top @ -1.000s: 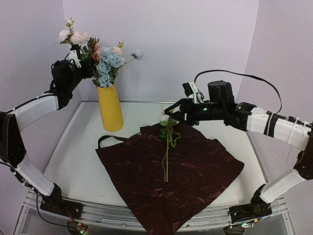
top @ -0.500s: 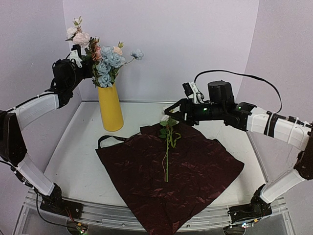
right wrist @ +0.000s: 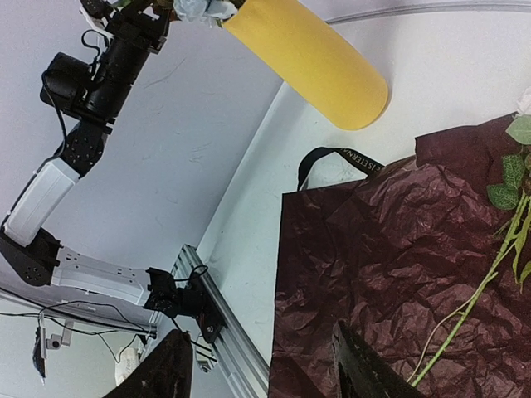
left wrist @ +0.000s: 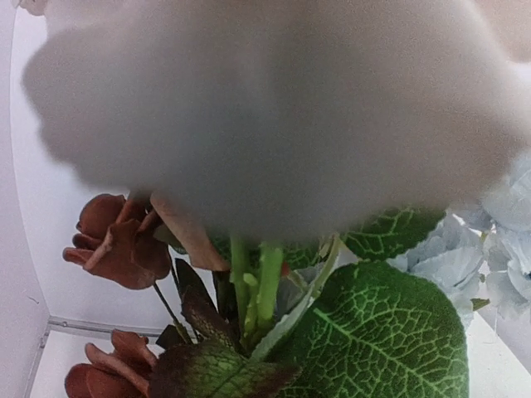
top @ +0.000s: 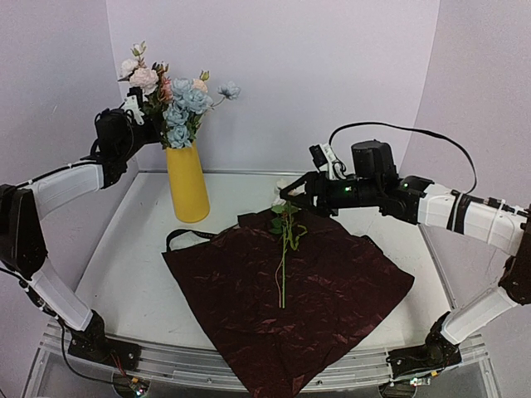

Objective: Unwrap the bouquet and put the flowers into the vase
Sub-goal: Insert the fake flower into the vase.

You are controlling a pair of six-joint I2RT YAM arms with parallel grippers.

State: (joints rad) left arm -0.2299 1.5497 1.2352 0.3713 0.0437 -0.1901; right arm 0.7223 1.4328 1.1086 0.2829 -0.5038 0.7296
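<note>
1 vase, 1 paper, 1 loose stem; L fingers grip pink roses, R fingers apart.

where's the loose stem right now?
Top view: the single stem lies on the dark red paper at table centre, right of the yellow vase, its head at the back, close by the right gripper.

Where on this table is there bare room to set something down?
Bare table lies left of the dark red paper, in front of the yellow vase, and at the back right beyond the paper's far edge. The centre is crowded: one flower stem lies on the paper.
</note>
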